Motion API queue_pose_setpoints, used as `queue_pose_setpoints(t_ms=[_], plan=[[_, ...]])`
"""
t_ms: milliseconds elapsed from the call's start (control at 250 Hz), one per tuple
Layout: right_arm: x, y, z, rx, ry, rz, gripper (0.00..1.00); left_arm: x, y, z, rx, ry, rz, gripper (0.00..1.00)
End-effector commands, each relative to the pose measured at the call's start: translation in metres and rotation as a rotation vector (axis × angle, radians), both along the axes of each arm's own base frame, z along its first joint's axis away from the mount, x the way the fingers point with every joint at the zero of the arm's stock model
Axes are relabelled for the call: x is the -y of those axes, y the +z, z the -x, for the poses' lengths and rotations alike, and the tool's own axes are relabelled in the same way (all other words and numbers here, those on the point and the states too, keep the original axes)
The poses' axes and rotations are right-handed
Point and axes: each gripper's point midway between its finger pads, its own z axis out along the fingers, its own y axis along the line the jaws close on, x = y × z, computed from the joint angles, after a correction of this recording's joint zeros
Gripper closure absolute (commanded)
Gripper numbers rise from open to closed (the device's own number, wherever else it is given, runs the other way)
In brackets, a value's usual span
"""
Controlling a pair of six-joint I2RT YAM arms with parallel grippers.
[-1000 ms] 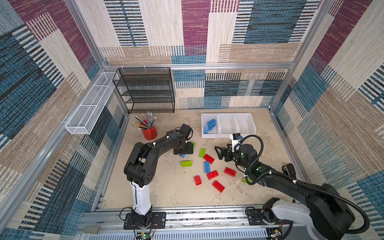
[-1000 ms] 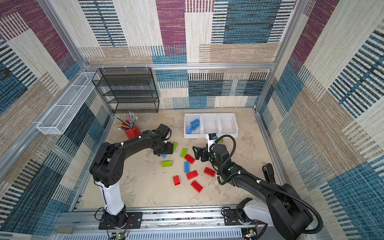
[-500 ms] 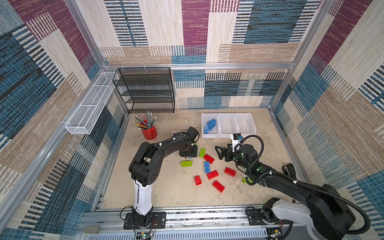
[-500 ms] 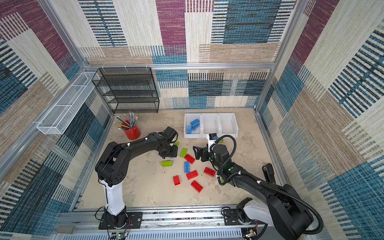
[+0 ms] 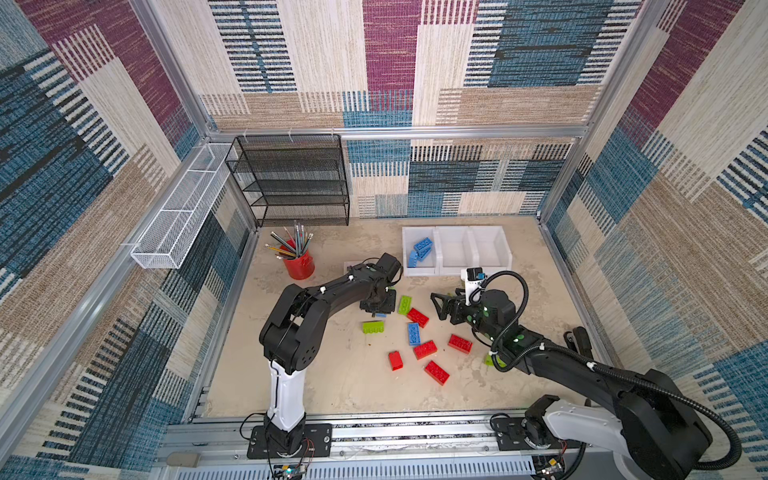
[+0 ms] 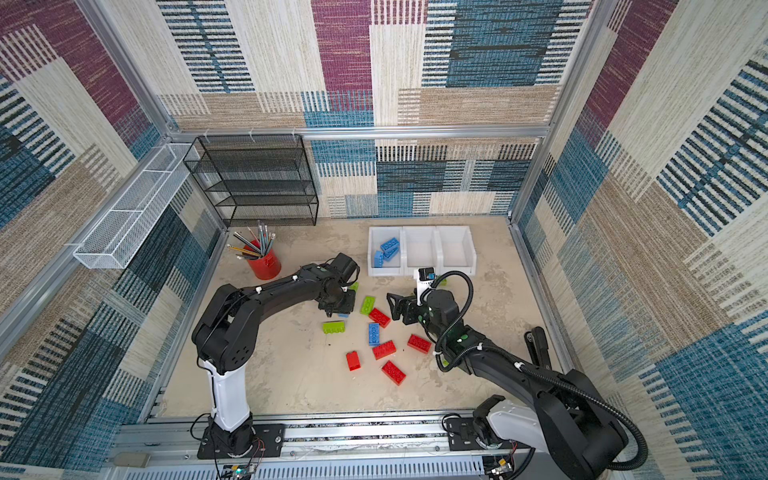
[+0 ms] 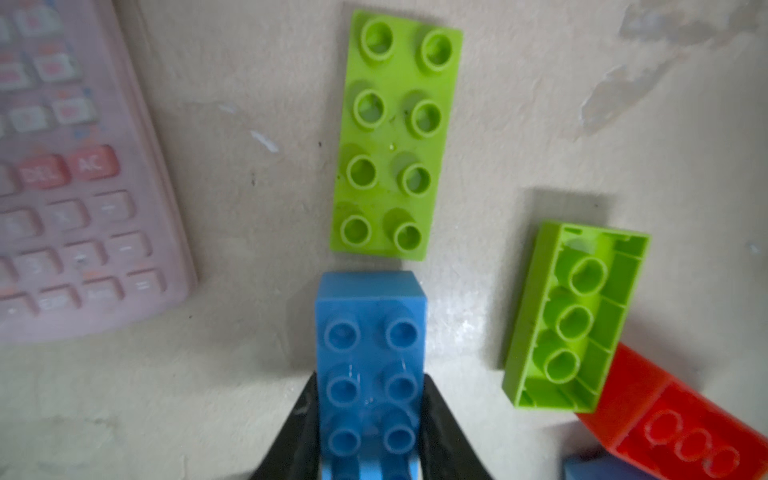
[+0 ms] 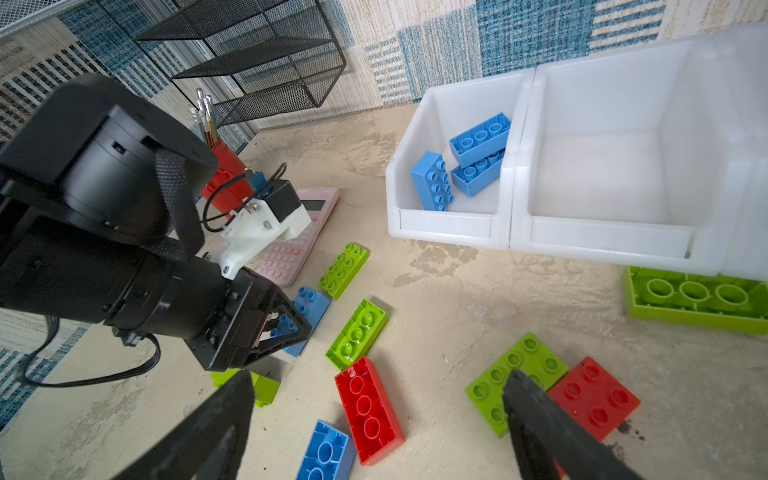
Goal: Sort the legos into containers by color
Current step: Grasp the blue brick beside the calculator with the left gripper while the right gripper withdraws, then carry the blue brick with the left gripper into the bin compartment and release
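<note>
Left pincer [image 7: 370,380] has closed on blue lego [image 7: 370,328] lengthwise.

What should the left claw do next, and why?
Probably lift straight up. The left claw is shut on a blue brick that seems to rest on the table, with a green brick close off its end; rising first should clear it before carrying to the bin holding blue bricks.

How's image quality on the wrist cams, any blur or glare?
Left wrist: calculator blurred, held blue brick slightly soft, green plate sharp. Right wrist: own fingers out of focus, white bins nearly blown out.
</note>
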Motion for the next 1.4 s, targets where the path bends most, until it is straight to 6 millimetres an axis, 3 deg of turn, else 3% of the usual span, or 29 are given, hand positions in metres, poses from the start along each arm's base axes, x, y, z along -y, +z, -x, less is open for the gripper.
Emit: queue_pose_setpoints(t_ms=[0, 236, 500, 720, 1004, 1252, 1396], plan=[[-0.001, 0.012, -0.002, 0.042, -0.004, -0.033, 0.06, -0.001, 0.018, -0.003, 0.037, 0.002, -0.011, 0.73], [0.001, 0.02, 0.004, 0.081, 0.003, -0.067, 0.02, 0.019, 0.052, -0.013, 0.106, -0.06, 0.043, 0.73], [0.008, 0.027, 0.01, 0.126, -0.014, -0.09, 0.0, 0.061, 0.095, -0.051, 0.168, -0.146, 0.125, 0.73], [0.008, 0.027, 0.01, 0.13, -0.012, -0.092, 0.0, 0.09, 0.115, -0.084, 0.216, -0.186, 0.165, 0.74], [0.009, 0.026, 0.01, 0.136, -0.02, -0.101, 0.0, 0.12, 0.118, -0.122, 0.283, -0.245, 0.186, 0.73], [0.01, 0.027, 0.012, 0.148, -0.018, -0.114, 0.0, 0.137, 0.102, -0.149, 0.326, -0.257, 0.202, 0.72], [0.01, 0.027, 0.011, 0.146, -0.02, -0.115, 0.0, 0.137, 0.093, -0.163, 0.342, -0.25, 0.204, 0.71]])
